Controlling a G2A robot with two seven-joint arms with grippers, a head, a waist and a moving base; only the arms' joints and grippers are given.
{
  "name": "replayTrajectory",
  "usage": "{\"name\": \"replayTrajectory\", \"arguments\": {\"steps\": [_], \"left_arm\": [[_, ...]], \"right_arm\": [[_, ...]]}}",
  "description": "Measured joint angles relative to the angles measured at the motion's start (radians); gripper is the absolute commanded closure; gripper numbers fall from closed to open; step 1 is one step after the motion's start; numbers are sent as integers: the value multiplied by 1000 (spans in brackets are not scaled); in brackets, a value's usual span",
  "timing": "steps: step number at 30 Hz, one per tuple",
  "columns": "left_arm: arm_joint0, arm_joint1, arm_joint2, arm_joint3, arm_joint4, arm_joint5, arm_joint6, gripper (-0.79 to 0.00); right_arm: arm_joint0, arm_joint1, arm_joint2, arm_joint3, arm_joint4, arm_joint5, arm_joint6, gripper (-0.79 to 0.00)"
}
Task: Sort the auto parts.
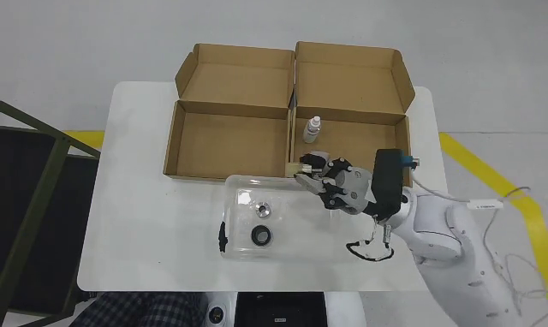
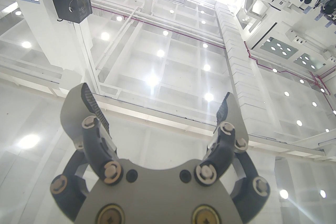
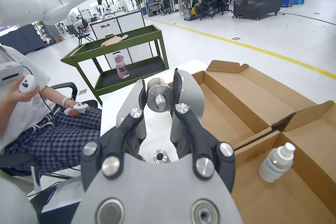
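By the rim of the clear tray (image 1: 257, 181), right jaws clamped on shiny stepped metal cylinder (image 3: 157, 97), left jaws apart

White table (image 1: 137, 199), cardboard boxes (image 1: 227, 145), clear tray (image 1: 244, 199)

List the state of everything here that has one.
Right gripper, shut on metal part.
Left gripper, open, empty.
Left box, open, empty.
Right box, open, holding bottle.
Bottle, capped.
Tray, holding silver piece and black ring.
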Motion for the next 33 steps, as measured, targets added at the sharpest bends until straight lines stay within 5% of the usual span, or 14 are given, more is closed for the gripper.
{"name": "replayTrajectory", "arguments": {"steps": [16, 33], "left_arm": [[0, 0, 0, 0, 0, 0, 0, -785], [0, 0, 0, 0, 0, 0, 0, -785]], "right_arm": [[-43, 5, 88, -58, 13, 18, -36, 0], [-22, 8, 51, -23, -86, -12, 48, 0]]}}
